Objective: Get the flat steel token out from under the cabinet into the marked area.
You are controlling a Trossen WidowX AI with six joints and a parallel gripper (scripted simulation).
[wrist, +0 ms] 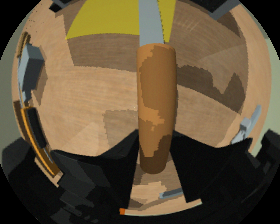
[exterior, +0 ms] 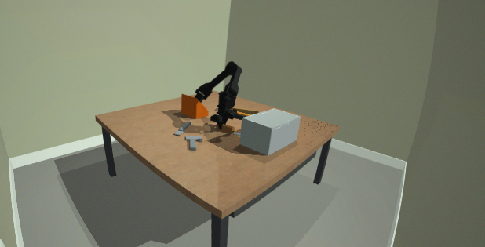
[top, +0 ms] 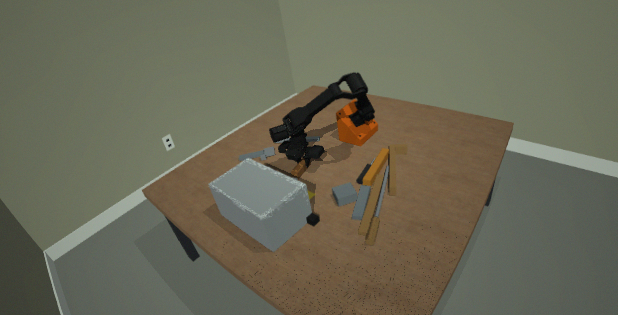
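Wrist view is showing the hand (top: 306, 163) (exterior: 220, 128) (wrist: 152, 132) gripping the brown handle (top: 299, 169) (exterior: 227, 128) (wrist: 157, 100), its grey blade (exterior: 236, 133) (wrist: 151, 22) pointing across the yellow area (top: 311, 195) (exterior: 238, 136) (wrist: 106, 20).

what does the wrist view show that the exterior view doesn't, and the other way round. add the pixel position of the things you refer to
Only the wrist view: the dark fingers closed on the held tool's brown handle (wrist: 157, 100), and the broad spread of the yellow area (wrist: 103, 20).
Only the exterior view: the pale grey cabinet's (exterior: 257, 136) full box shape and the table's dark legs (exterior: 109, 152).
Both: the end effector (exterior: 220, 125) (wrist: 152, 132) and the wooden tabletop (exterior: 157, 147) (wrist: 98, 92).
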